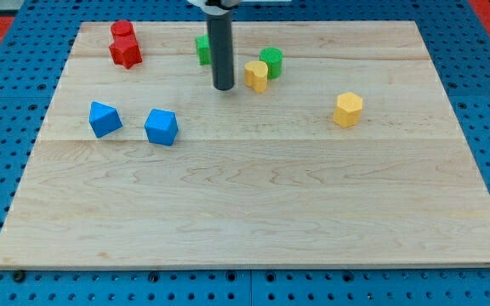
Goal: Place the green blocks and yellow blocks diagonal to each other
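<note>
Two blue blocks sit closest to the bottom of the view, down and to the left of my tip. One blue block is nearer to my tip. The other blue block is farther left. They are near each other but do not touch.

My tip is the end of a dark rod. It rests on the wooden board near the top. It has nothing to grab with and it holds nothing.

Just to the right of my tip is a yellow block with a rounded top. It is close to the rod, but I cannot tell if they touch. A round green block sits right behind that yellow block, up and to the right, and they look like they touch.

Another green block is just left of the rod and a bit higher. The rod hides part of it, so I cannot tell its shape.

A second yellow block is well off to the right of my tip and a little lower.

Two red blocks, one red block and another red block, are pressed together far to the left of my tip, near the top left corner.
</note>
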Motion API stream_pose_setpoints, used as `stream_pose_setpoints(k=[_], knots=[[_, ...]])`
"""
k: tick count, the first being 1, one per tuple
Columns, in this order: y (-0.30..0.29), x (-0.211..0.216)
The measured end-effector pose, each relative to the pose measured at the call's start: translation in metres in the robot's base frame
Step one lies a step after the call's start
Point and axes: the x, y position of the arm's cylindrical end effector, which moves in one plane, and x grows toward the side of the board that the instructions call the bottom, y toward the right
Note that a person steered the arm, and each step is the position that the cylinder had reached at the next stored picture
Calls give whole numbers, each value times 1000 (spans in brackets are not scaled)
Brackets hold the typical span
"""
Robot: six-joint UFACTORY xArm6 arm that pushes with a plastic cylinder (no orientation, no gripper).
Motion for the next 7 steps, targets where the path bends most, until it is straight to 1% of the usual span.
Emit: stream_pose_setpoints(k=[1,2,4,5,6,7], knots=[[-7,-27],[-7,-35],[76,-2],[101,-1],[111,-4],[114,-43]])
